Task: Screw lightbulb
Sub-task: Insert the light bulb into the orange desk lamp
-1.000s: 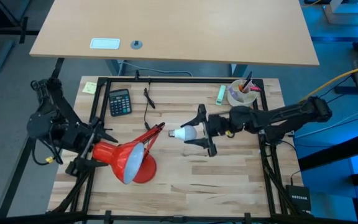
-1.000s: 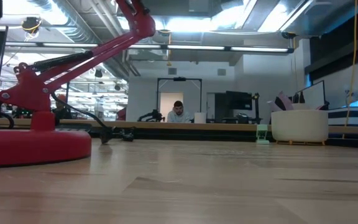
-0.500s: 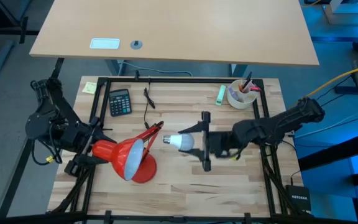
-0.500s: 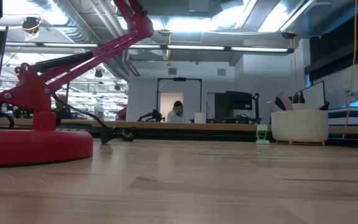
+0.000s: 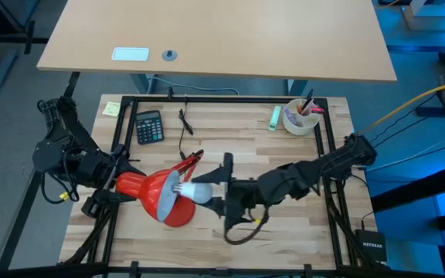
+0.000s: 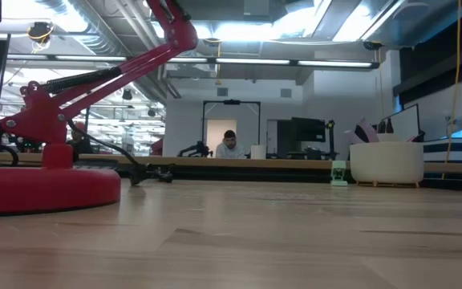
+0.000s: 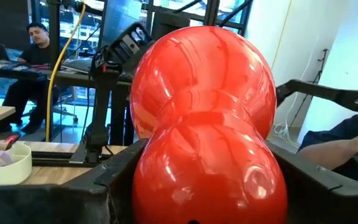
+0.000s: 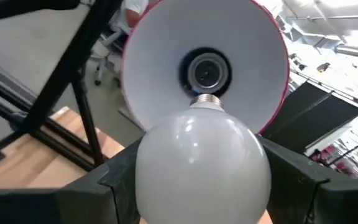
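Note:
The red desk lamp stands on its round base (image 5: 181, 213), which also shows in the low view (image 6: 42, 189). Its shade (image 5: 156, 195) opens toward the table's right. My left gripper (image 5: 127, 184) is shut on the back of the shade. My right gripper (image 5: 212, 193) is shut on the white lightbulb (image 5: 198, 191). The bulb's silvery screw base (image 8: 206, 101) points into the shade's white inside, at the socket (image 8: 205, 71). I cannot tell whether it touches the socket. My left gripper pinches the shade's red rounded back (image 7: 143, 177) between its two fingers (image 7: 98, 186), coming level from the table's left. The shade is held above the table, its mouth turned right. My right gripper pinches the bulb's round glass (image 8: 143, 177) at its widest part between its two fingers (image 8: 107, 186). It comes level from the table's right. The bulb is clear of the table, screw base leading.
A calculator (image 5: 148, 126), a yellow note (image 5: 111, 108) and a black cord (image 5: 185, 123) lie at the far left. A white bowl with pens (image 5: 300, 117) and a green item (image 5: 273, 116) are at the far right. A person sits in the room beyond (image 6: 231, 144).
My right gripper has carried the lightbulb toward the table's left and a little toward the near edge, from mid-table up to the mouth of the lamp shade, screw base leading. The lamp shade has stayed in my left gripper.

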Robot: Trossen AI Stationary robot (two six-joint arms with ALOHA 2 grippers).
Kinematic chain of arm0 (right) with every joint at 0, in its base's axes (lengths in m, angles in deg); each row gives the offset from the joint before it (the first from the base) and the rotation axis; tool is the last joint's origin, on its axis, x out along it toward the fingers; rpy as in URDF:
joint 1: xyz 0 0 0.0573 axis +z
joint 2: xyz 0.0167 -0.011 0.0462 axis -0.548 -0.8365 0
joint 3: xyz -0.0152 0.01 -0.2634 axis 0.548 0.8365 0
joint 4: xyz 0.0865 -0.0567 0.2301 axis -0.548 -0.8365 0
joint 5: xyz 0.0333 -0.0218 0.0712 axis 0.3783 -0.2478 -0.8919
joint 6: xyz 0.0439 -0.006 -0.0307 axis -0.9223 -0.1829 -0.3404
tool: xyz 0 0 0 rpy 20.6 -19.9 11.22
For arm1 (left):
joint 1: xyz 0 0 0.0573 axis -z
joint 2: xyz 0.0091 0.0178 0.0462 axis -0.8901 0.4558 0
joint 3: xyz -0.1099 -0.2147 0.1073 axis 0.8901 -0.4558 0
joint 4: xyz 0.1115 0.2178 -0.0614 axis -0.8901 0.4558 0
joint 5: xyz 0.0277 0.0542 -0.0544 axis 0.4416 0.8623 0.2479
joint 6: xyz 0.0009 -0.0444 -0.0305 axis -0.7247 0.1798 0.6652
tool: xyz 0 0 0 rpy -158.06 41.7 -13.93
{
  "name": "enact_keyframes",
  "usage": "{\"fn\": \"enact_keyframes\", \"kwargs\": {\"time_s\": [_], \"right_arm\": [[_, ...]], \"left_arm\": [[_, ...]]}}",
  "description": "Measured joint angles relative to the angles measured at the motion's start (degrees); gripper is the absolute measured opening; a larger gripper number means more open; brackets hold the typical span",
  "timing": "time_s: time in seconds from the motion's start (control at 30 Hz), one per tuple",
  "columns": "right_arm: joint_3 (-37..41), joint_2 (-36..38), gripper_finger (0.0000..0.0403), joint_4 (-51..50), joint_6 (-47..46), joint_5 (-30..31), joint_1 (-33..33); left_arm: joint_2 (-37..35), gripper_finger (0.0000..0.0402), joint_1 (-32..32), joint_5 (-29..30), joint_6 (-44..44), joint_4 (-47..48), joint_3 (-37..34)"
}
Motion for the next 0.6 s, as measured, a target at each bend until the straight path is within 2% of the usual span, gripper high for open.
{"fn": "enact_keyframes", "kwargs": {"time_s": [0.23,0.6], "right_arm": [[-10.15,-5.88,0.0251,-2.37,2.89,1.39,0.02],[-14.07,-10.43,0.0251,-2.52,3.51,1.52,-0.83]], "left_arm": [[0.00,0.0261,-0.02,0.07,0.97,0.10,0.00],[0.31,0.0261,-1.90,1.68,2.03,-0.12,0.05]]}}
